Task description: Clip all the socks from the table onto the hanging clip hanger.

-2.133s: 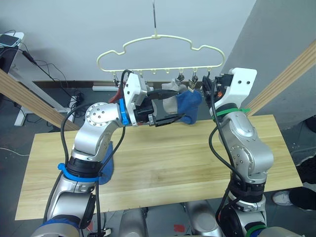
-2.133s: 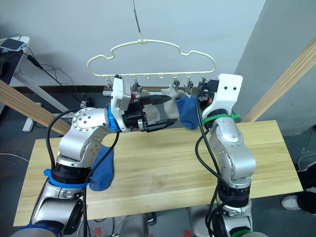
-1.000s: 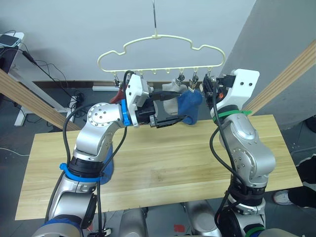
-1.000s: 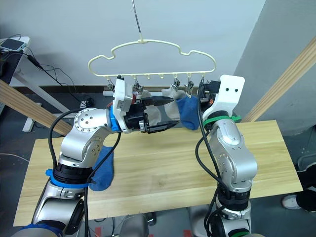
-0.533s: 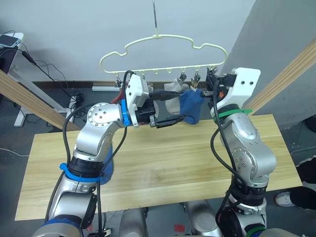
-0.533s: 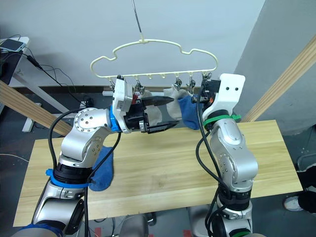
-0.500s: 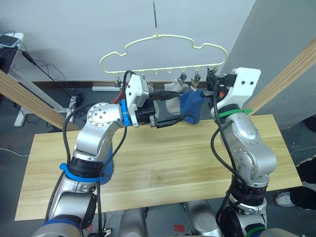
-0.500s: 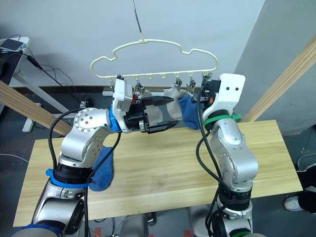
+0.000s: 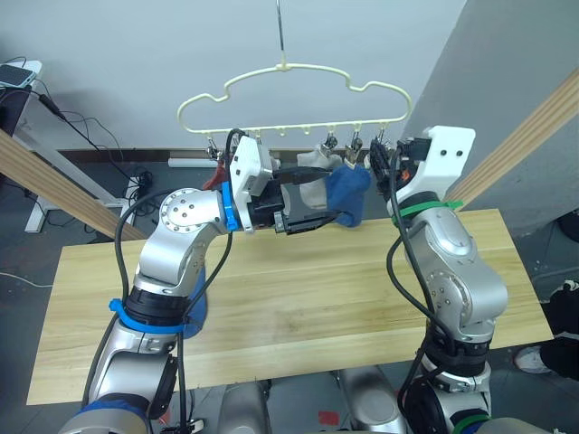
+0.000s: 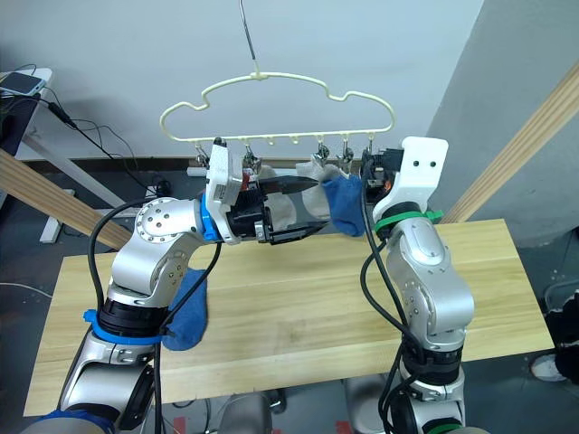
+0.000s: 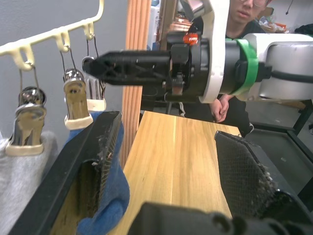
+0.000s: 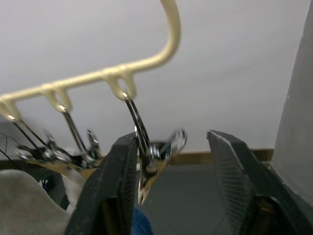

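The right gripper, fingers spread, brackets the end clip of the clip hanger. The left gripper, also open, flanks the clipped blue sock. Another blue sock lies at the table edge; the wrist view reveals a person.

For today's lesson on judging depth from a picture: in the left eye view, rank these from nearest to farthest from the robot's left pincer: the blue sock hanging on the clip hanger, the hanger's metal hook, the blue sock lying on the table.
1. Hanging blue sock: right at the left pincer, its fingers around it.
2. Blue sock lying on the table: lower, near the table's left end, by the left arm.
3. Metal hook: highest, atop the clip hanger.
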Robot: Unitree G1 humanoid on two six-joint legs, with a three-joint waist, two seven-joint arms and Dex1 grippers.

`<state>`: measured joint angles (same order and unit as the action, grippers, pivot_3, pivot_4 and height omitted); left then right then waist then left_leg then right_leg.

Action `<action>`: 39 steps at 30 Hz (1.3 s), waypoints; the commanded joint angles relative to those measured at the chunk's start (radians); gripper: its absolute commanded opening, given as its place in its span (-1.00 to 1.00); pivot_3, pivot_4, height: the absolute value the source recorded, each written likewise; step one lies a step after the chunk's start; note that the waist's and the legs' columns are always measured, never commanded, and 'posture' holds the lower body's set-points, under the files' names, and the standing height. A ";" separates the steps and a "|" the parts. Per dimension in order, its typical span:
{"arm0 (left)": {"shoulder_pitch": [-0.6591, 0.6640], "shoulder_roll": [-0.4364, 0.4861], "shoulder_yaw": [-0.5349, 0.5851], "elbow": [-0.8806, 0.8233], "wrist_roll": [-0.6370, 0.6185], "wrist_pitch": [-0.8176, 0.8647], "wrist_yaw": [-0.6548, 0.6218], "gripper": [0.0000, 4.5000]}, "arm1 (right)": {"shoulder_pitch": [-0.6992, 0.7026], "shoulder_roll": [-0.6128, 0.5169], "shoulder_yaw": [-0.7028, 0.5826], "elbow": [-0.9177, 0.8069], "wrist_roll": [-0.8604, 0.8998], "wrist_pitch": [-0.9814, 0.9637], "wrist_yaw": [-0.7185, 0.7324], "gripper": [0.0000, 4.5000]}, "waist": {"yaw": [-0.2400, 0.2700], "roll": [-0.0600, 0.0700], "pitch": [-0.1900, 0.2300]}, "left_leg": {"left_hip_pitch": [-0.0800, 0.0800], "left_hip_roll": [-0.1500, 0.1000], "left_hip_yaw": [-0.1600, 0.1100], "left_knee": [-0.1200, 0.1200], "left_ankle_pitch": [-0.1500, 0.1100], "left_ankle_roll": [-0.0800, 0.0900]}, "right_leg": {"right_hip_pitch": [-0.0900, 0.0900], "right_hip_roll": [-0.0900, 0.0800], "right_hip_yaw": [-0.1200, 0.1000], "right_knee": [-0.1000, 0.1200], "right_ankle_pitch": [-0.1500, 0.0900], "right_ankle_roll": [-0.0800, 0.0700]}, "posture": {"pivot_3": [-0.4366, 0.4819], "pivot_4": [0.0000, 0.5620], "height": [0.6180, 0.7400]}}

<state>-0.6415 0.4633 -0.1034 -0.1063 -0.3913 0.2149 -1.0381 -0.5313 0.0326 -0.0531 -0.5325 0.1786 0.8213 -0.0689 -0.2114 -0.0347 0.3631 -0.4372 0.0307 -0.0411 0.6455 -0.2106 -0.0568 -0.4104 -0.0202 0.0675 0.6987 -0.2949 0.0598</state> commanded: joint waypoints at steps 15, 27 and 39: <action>-0.013 -0.005 0.001 -0.015 -0.002 -0.016 -0.003 0.54 | -0.092 0.008 -0.005 0.083 0.009 -0.072 0.006 -0.05 | -0.008 0.000 0.000 | 0.000 0.000 0.000 0.000 0.000 0.000 | 0.000 0.000 0.000 0.000 0.000 0.000 | -0.80 0.09 0.87; -0.015 -0.006 0.001 -0.011 0.000 -0.020 -0.002 0.54 | -0.101 0.048 -0.003 0.107 -0.004 -0.129 -0.025 -0.05 | -0.008 0.000 0.000 | 0.000 0.000 0.000 0.000 0.000 0.000 | 0.000 0.000 0.000 0.001 0.000 0.000 | -0.80 0.08 0.87; -0.023 -0.009 -0.002 -0.005 -0.001 -0.022 -0.009 0.54 | -0.076 0.070 -0.003 0.079 0.001 -0.126 -0.067 -0.05 | -0.008 0.000 0.000 | 0.000 0.000 0.000 0.000 0.000 0.000 | 0.000 0.000 0.000 0.001 0.000 0.000 | -0.82 0.08 0.87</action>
<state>-0.6437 0.4579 -0.1043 -0.0856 -0.3898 0.2113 -1.0402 -0.6092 0.0971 -0.0566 -0.3967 0.1780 0.7086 -0.1314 -0.2199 -0.0345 0.3630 -0.4371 0.0309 -0.0411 0.6457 -0.2105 -0.0568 -0.4104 -0.0205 0.0671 0.6994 -0.2949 0.0597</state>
